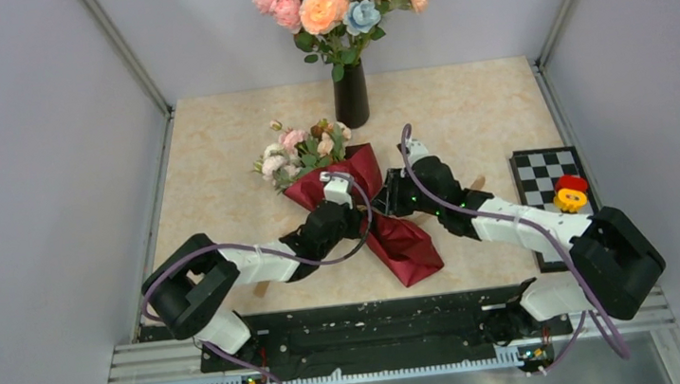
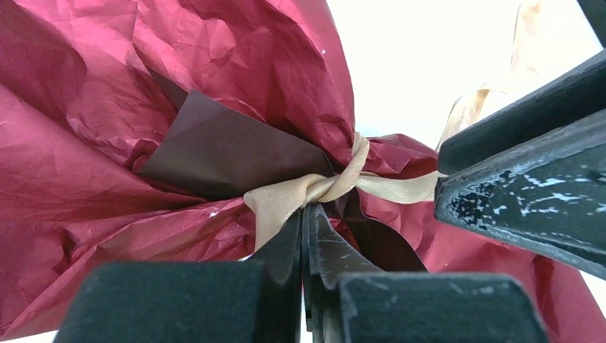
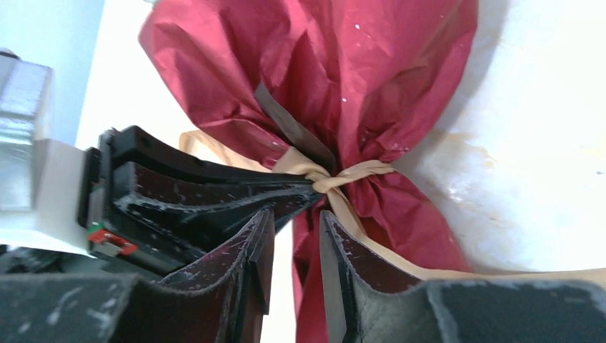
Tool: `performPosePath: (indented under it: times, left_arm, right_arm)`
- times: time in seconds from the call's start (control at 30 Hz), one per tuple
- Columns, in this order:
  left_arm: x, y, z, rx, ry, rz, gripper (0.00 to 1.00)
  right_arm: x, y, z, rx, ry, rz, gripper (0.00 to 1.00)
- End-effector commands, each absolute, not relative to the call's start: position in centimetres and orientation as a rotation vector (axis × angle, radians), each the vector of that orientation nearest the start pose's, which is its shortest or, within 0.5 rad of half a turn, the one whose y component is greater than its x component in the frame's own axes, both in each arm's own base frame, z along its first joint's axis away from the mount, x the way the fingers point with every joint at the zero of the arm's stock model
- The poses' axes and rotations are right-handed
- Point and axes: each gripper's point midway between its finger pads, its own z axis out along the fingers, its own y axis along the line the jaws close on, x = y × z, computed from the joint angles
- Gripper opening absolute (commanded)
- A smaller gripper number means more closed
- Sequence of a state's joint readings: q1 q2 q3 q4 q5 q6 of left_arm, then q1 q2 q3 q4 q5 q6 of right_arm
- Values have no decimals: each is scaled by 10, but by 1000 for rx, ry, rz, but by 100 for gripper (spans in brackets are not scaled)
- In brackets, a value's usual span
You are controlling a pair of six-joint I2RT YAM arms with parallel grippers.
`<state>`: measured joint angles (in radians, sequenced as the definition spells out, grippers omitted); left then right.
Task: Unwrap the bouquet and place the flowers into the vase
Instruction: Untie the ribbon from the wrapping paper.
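Note:
The bouquet (image 1: pixel 396 234) lies on the table in dark red crinkled paper (image 2: pixel 107 143), its flowers (image 1: pixel 301 148) pointing to the far left. A tan ribbon (image 2: pixel 314 187) is knotted round its waist. My left gripper (image 2: pixel 306 211) is shut on the ribbon just below the knot. My right gripper (image 3: pixel 294 214) faces it from the other side, jaws a little apart, with red paper behind the gap and the ribbon's tail (image 3: pixel 343 211) running along the outside of one finger. The black vase (image 1: pixel 350 96) stands at the back and holds large peach, pink and blue blooms.
A checkered board (image 1: pixel 537 181) lies at the right edge of the table with a red and yellow object (image 1: pixel 570 194) on it. Grey walls close in both sides and the back. Both arms meet at the bouquet's middle (image 1: pixel 374 207).

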<state>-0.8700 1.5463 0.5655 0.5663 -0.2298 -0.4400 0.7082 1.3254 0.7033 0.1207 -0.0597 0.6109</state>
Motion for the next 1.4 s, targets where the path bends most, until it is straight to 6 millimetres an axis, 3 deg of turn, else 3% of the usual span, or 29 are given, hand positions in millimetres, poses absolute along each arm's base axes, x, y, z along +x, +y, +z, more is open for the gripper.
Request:
performPosePath:
  times: [0.0, 0.3, 0.87, 1.37]
  left_arm:
    - [288, -303, 96, 229, 1934, -672, 0]
    - [286, -303, 98, 221, 1925, -691, 0]
    - [286, -303, 97, 222, 1926, -691, 0]
    - [284, -306, 97, 233, 1927, -708, 0]
  right_arm:
    - [285, 302, 159, -13, 2097, 1037, 33]
    - [288, 316, 141, 127, 2122, 1154, 32]
    - [290, 283, 126, 333, 2083, 1057, 32]
    - [299, 295, 119, 321, 2086, 1074, 28]
